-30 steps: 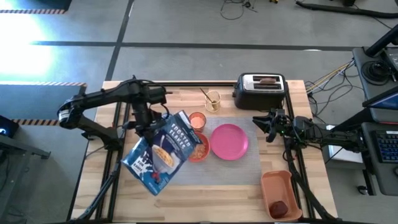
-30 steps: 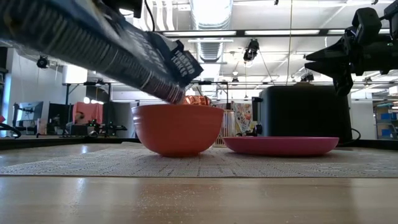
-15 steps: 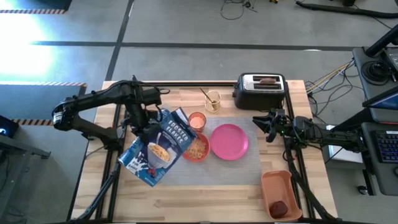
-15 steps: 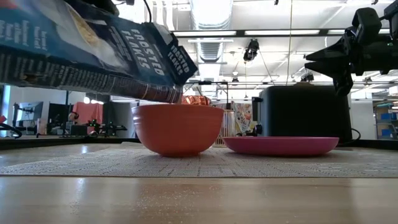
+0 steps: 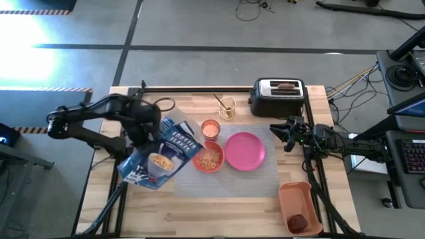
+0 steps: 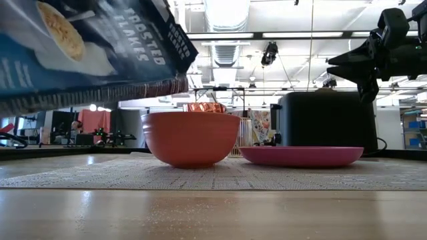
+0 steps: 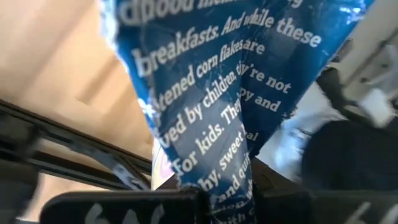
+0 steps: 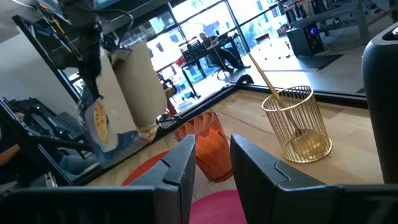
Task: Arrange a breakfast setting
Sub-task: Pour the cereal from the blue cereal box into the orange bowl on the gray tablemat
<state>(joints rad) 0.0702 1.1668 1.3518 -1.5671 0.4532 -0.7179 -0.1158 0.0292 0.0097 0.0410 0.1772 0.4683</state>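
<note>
Left gripper (image 5: 141,121) clamped on cereal box (image 5: 159,153), left of bowl (image 5: 208,159). Right gripper (image 5: 279,133) right of bowl, fingers slightly apart, empty.

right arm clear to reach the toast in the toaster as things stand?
Probably yes. The right gripper hovers empty, jaws slightly apart, just in front of the toaster, with nothing between them. The toast sits low in its slot, so pinching it may be awkward. The left gripper, holding the cereal box, is well away.
</note>
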